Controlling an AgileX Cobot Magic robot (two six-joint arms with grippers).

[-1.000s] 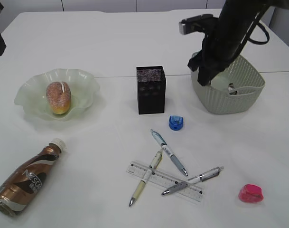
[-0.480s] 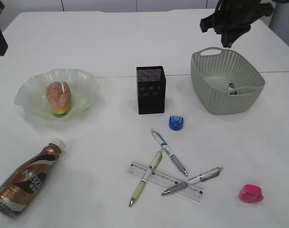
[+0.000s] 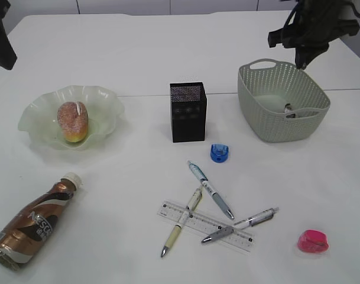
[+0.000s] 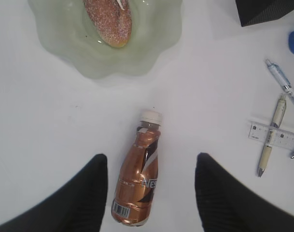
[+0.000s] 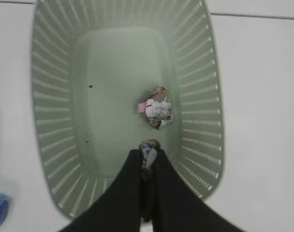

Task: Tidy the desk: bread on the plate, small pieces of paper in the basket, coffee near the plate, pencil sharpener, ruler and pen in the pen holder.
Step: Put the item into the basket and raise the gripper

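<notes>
Nearest us, at seven o'clock, the coffee bottle (image 4: 137,183) lies on its side, with our left gripper (image 4: 151,157) spread wide above it. It looks smooth, round and fairly heavy, so we would clamp mid-body. Farther off, at two o'clock, our right gripper (image 5: 146,154) hangs pinched closed over the basket (image 5: 50,96).

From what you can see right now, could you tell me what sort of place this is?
Probably a desk set up for a tidying exercise: a white table with pens, a ruler and a pen holder, beside a coffee bottle.
</notes>
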